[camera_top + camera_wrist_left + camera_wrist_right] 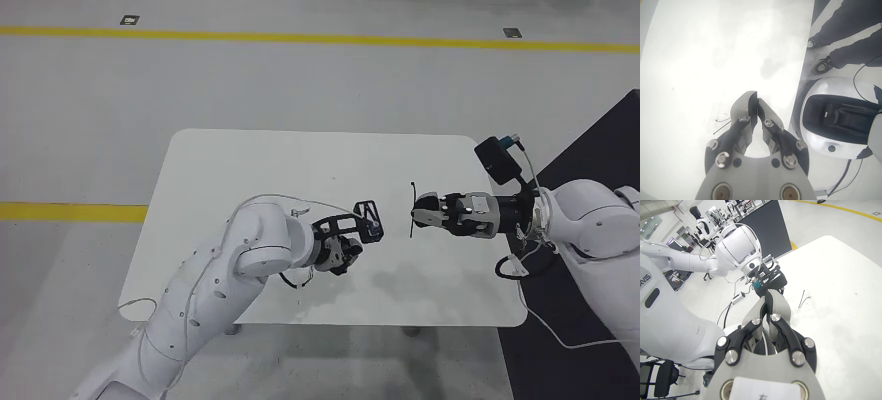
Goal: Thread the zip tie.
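Observation:
Two thin black zip ties [802,300] lie close together on the white table [300,160], on a clear plastic bag [807,304]. In the top view another zip tie [412,210] shows as a thin dark line held in my right gripper's tips. My right gripper [418,212] [770,292] is shut with that zip tie between its fingers, and hovers beside the ties. My left gripper [757,97] [346,254] is shut too, nothing in it, a short way from the zip ties [721,124]. The left wrist's black camera block [770,279] sits right beyond the right fingertips.
The table edge [800,75] runs close to the left gripper, and a person's legs and shoes [824,65] stand on the floor past it. A dark panel [600,150] stands beside the table on the right arm's side.

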{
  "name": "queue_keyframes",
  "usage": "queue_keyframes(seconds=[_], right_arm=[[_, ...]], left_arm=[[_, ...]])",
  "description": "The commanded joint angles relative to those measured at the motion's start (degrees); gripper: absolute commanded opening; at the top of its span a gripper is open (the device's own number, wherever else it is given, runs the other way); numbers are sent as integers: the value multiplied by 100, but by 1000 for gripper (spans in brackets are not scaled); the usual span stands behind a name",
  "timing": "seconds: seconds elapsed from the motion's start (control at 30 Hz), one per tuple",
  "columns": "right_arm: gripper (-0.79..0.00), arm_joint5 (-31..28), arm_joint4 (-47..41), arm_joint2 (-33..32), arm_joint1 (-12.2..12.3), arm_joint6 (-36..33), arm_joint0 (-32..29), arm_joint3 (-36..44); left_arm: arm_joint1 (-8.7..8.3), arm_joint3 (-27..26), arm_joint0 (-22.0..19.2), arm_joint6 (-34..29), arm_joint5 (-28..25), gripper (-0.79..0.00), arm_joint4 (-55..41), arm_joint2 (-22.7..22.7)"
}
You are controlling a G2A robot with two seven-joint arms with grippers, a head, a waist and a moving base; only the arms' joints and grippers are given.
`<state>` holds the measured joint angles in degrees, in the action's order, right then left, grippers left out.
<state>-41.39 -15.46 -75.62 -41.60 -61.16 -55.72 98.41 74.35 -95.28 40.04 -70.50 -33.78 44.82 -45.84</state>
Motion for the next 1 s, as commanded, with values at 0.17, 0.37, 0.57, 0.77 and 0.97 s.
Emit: queue_keyframes(seconds=[0.17,0.37,0.57,0.77,0.97], right_arm=[[-785,0,0,0,0,0,0,0],[-785,0,0,0,0,0,0,0],[-785,0,0,0,0,0,0,0],[-785,0,0,0,0,0,0,0],[-785,0,0,0,0,0,0,0]], left_arm=[[9,136,82,78,218,-785,-157,11],[117,224,-24,179,2129,-785,-67,21],[187,280,-163,-58,2598,-785,106,208],[211,633,-310,121,2590,-785,-91,51],[211,633,-310,121,2590,-785,-91,51]])
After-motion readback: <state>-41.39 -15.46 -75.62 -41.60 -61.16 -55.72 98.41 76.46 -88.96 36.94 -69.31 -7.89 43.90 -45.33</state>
